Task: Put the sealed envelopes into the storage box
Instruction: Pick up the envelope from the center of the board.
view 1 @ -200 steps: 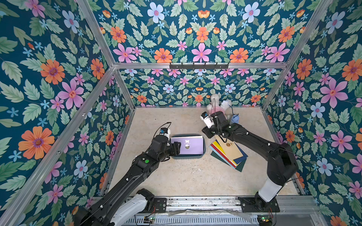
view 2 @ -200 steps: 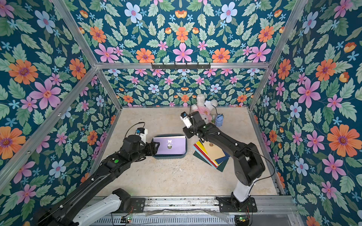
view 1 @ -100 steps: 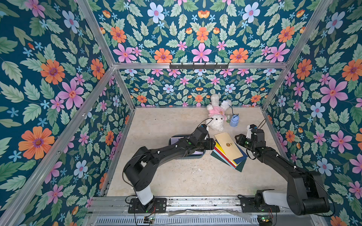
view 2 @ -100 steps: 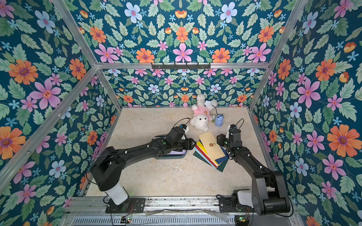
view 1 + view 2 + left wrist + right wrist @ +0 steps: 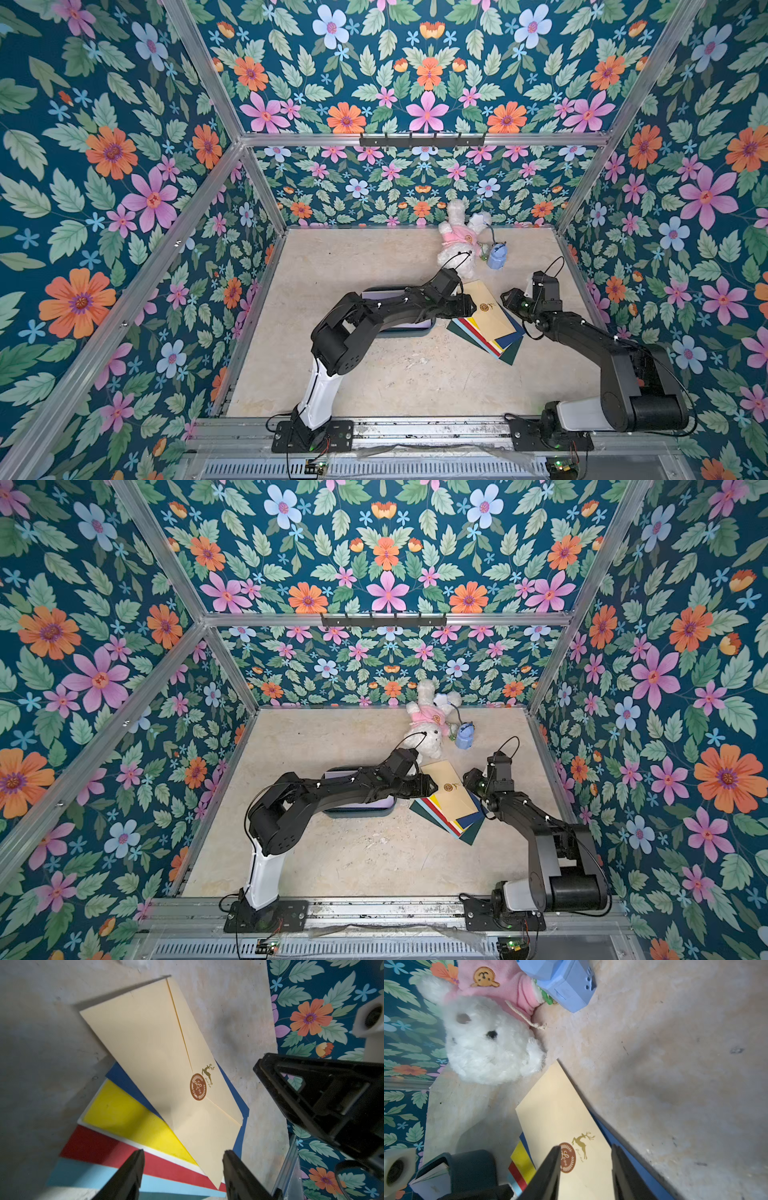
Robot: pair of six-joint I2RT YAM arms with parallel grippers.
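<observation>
Top views both show the storage box (image 5: 409, 332) holding 1 lilac envelope (image 5: 378, 295), the other sealed envelopes (image 5: 490, 322) fanned just beside it. The left gripper (image 5: 471, 307), having crossed over the box since 1 second ago, and the right gripper (image 5: 505, 297) hover over them with jaws spread and empty.

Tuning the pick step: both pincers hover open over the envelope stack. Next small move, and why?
Probably lower the left pincer and close it on the corner of the cream envelope. That envelope lies on top of the fanned stack, its corner sits between the open fingers, nothing is gripped yet, and the storage box is right under that arm.
</observation>
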